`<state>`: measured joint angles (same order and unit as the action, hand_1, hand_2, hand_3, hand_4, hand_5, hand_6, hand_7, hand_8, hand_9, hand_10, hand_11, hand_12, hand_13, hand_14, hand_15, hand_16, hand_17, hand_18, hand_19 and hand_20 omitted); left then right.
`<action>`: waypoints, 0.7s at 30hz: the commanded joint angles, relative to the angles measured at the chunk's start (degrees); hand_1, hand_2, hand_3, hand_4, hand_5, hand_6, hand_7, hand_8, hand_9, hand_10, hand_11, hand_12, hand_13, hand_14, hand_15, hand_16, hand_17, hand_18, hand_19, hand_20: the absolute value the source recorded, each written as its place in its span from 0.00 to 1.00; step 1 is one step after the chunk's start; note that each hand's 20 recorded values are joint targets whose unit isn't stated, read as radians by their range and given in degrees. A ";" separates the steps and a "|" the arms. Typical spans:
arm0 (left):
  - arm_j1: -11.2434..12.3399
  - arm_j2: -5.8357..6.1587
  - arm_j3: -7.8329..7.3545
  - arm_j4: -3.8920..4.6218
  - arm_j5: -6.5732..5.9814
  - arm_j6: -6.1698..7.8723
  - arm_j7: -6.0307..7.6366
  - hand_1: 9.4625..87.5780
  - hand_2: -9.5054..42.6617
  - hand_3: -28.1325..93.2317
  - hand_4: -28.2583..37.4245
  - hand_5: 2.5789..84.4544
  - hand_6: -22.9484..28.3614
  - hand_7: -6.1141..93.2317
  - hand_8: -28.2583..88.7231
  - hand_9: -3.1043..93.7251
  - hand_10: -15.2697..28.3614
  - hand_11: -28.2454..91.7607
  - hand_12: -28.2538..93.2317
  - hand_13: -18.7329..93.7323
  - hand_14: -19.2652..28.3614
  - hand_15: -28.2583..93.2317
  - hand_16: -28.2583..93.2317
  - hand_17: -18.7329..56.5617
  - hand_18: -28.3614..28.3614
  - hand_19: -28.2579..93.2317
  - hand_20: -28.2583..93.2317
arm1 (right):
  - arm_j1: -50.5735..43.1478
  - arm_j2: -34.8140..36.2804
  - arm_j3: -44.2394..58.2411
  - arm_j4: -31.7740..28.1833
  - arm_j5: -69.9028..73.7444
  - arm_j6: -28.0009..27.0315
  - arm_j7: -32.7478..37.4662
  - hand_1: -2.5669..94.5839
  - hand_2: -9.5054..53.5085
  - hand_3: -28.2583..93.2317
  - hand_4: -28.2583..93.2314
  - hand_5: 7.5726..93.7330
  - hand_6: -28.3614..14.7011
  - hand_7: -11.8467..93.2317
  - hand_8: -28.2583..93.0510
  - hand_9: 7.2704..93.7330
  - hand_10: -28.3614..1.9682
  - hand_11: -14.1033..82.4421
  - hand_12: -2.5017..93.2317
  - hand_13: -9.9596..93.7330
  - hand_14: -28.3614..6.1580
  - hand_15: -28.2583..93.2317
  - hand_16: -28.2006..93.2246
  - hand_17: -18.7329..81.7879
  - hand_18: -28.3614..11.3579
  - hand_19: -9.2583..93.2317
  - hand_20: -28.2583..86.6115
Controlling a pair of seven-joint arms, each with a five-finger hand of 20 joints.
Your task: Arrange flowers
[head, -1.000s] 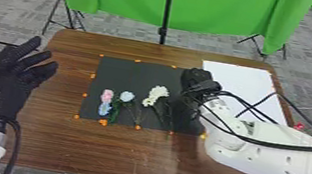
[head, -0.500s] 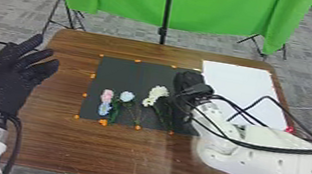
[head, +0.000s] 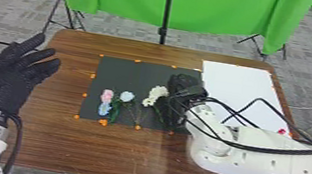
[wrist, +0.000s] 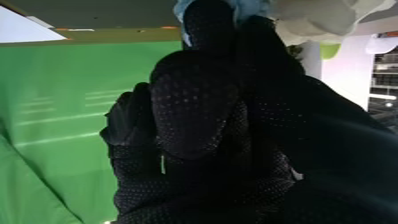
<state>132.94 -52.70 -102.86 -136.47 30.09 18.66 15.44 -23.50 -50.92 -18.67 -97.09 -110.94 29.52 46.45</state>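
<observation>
Several blooms lie unarranged on the black mat (head: 123, 73) in the head view, left of the frame's centre: pink bloom (head: 107, 95), blue bloom (head: 104, 109), pale bloom (head: 126, 97) and, nearest the middle, white blooms (head: 156, 94). A white sheet (head: 240, 90) sits at upper right on the brown surface (head: 97, 151). If these are to be gathered, most of the arranging seems left to do. The left hand (head: 10, 74), at the left edge, is only slightly spread; the right hand (head: 184, 87) is just right of the white blooms, its grip impossible to tell. The right wrist view adds close detail: pale blue petals (wrist: 256, 7) at top centre right by that hand, and white petals (wrist: 322, 19) at upper right.
</observation>
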 commanded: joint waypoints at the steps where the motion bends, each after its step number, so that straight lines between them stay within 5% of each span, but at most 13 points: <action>1: 0.90 -0.10 0.05 0.26 0.22 -0.16 0.34 0.16 0.37 0.88 0.02 0.41 0.64 0.19 0.17 0.36 0.82 0.48 0.32 0.39 1.00 0.70 0.14 0.18 0.95 0.79 0.36 | 0.28 -0.43 0.18 -0.22 -0.93 -0.85 -0.17 0.55 0.00 0.86 0.00 0.75 0.68 0.37 0.21 0.94 0.75 0.26 0.39 0.89 0.78 0.77 0.41 0.59 0.25 1.00 0.54; 7: 0.89 -0.22 0.22 0.30 0.10 0.04 0.46 0.15 0.37 0.87 0.02 0.41 0.65 0.19 0.17 0.36 0.82 0.48 0.32 0.39 1.00 0.70 0.14 0.18 0.95 0.79 0.36 | 0.77 0.01 0.05 -0.24 -1.23 -1.44 -0.99 0.48 0.00 0.88 0.00 0.67 0.67 0.29 0.13 0.90 0.69 0.33 0.34 0.88 0.75 0.78 0.40 0.58 0.23 1.00 0.55; 21: 1.48 -0.49 0.15 0.02 0.17 0.39 0.63 0.15 0.37 0.88 0.02 0.41 0.65 0.19 0.17 0.36 0.82 0.48 0.31 0.39 1.00 0.71 0.14 0.18 0.95 0.79 0.36 | 1.78 0.46 -0.61 -0.88 -1.24 -0.67 0.31 0.39 0.00 0.92 0.01 0.61 0.64 0.27 0.13 0.86 0.57 0.46 0.22 0.87 0.71 0.79 0.40 0.57 0.20 1.00 0.55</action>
<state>133.51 -52.73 -102.81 -136.50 30.07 18.75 16.25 -23.25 -50.94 -18.74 -97.24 -111.14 27.36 45.90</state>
